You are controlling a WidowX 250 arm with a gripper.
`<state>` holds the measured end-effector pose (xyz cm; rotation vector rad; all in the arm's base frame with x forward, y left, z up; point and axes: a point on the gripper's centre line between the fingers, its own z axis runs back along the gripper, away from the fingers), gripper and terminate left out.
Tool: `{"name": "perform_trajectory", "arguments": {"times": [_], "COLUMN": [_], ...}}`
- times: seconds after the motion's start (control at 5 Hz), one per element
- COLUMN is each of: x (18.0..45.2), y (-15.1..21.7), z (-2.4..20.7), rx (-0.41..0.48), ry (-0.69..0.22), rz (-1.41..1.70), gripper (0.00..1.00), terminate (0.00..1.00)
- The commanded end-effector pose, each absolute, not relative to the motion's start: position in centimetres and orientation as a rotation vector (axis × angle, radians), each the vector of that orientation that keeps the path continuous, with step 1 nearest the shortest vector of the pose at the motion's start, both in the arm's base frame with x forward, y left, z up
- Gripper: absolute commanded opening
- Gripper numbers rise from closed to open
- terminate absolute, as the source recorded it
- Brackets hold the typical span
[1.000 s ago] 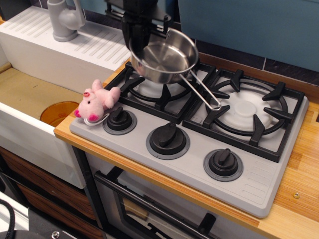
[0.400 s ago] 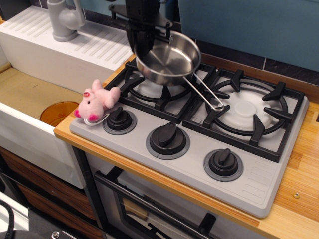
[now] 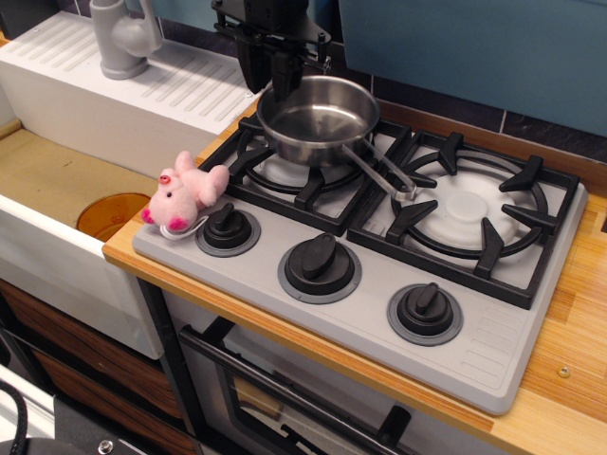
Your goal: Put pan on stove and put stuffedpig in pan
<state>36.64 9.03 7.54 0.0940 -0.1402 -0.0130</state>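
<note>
The shiny pan sits level on the left burner of the stove, its wire handle pointing right. The black gripper is at the pan's back rim (holding or let go, I cannot tell). The stuffedpig lies on the stove's left corner, beside a knob.

A wooden counter ran along the right and front edges. Behind it stood a teal wall panel above a dark tiled strip. To the left sat a white sink with a tan basin floor, an orange drain, a ribbed white drainboard and a grey faucet. An oven door handle showed below.
</note>
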Motion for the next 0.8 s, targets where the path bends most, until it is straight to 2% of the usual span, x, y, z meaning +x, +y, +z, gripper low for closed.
{"name": "perform_trajectory", "arguments": {"times": [0.0, 0.2, 0.6], "x": [36.6, 35.7, 35.7], "y": [8.3, 8.0, 8.0], "z": [11.2, 12.6, 12.6], "rx": [0.152, 0.203, 0.203], "ry": [-0.184, -0.164, -0.164], "rz": [-0.027, -0.031, -0.031], "gripper": [1.0, 1.0, 1.0], "terminate": [0.0, 0.0, 0.0]}}
